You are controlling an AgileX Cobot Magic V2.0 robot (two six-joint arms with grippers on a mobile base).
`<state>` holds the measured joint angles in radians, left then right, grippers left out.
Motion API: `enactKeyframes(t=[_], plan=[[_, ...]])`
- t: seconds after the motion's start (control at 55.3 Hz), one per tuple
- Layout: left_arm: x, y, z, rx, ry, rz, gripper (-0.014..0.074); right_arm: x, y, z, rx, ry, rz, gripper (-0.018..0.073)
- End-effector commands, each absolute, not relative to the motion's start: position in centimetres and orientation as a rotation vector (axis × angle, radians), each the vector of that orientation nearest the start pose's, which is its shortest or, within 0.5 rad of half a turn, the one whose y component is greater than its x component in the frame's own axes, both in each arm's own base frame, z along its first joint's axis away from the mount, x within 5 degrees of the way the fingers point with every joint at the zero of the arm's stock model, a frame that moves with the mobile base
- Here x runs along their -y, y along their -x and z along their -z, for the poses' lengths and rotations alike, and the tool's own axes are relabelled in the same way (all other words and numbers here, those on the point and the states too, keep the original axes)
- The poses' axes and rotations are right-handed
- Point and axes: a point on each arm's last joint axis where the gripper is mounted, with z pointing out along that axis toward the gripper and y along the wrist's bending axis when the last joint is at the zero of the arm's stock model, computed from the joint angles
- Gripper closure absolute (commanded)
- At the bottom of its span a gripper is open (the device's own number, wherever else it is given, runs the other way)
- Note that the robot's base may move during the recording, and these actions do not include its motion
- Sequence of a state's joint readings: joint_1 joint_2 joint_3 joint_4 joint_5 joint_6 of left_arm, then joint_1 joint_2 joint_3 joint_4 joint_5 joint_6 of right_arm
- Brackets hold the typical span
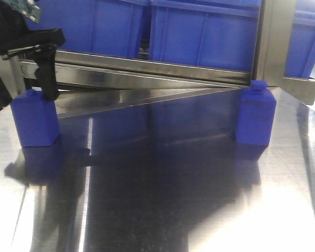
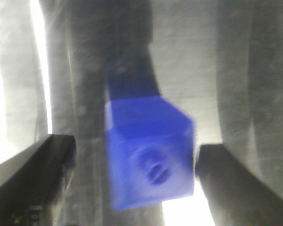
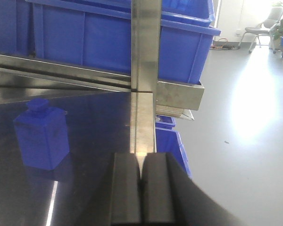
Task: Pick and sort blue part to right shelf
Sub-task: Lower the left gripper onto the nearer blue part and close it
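Grasp stage: left gripper [image 2: 134, 181] jaws stand wide astride part [image 2: 151, 141]; centre them on it before you close. Right gripper [image 3: 141, 188] jaws sit together, empty.

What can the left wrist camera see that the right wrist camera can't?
Only left wrist: the open left gripper, fingers either side of a blurry blue part, seen top-down. Only right wrist: the shut right gripper, a second blue part, blue bins, a steel post, floor, a chair. Both: a blue part standing on the shiny steel table.
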<state>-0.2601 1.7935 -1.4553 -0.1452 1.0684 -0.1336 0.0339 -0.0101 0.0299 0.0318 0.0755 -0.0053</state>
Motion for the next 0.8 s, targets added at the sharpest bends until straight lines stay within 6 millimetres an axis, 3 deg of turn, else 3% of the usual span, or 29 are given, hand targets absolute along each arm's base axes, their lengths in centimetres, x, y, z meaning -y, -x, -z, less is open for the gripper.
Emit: enactKeyframes(t=[0.0,0.506,0.778], plan=[[11.8,-35.3,-28.9,-2.786,-0.14,0.293,0.0026,-0.2,-5.5,-20.9,-1.464,0.009,-0.038,0.051],[12.6,-35.8,-26.9,-2.844,-0.214,0.196,0.0038,-0.2,-5.5,-20.9,-1.457,0.009,-0.038,0.051],[12.6,-35.7,-26.9,-2.846,-0.214,0.195,0.0288,-0.2,-5.5,-20.9,-1.457,0.009,-0.038,0.051]])
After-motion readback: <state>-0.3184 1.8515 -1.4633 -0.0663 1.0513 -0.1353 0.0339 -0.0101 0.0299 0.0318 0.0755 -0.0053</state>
